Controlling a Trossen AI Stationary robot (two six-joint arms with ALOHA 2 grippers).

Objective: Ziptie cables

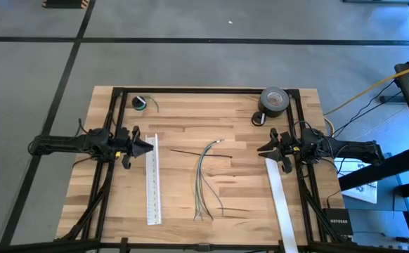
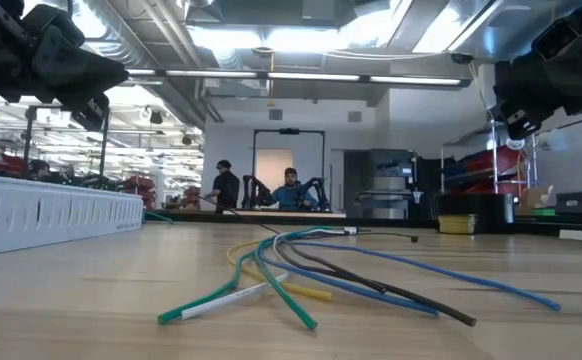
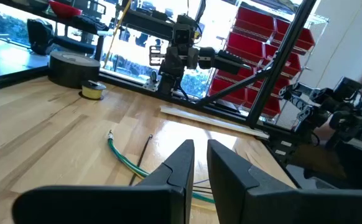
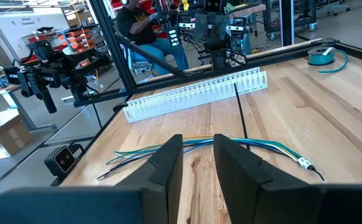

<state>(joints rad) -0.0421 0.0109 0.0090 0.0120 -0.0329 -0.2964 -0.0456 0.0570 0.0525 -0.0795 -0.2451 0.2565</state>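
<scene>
The cables [image 1: 206,179] lie as a loose bundle of thin grey, green and yellow wires flat on the middle of the wooden table [image 1: 190,130]; they also show in the low view [image 2: 311,272] and the right wrist view [image 4: 255,146]. A thin black ziptie [image 1: 190,152] lies flat across under the cables, seen too in the right wrist view [image 4: 240,115]. My left gripper [image 1: 150,146] hovers level at the table's left, its fingers [image 3: 184,158] nearly together, nothing between them. My right gripper [image 1: 259,150] hovers level at the right, slightly open [image 4: 198,140], holding nothing.
One white slotted strip [image 1: 153,179] lies left of the cables, a plain one [image 1: 282,204] under my right gripper. A grey tape roll [image 1: 275,100] and a small yellow roll [image 1: 259,118] stand at the far right, a small coil [image 1: 140,103] at the far left. People sit in the room behind [image 2: 291,188].
</scene>
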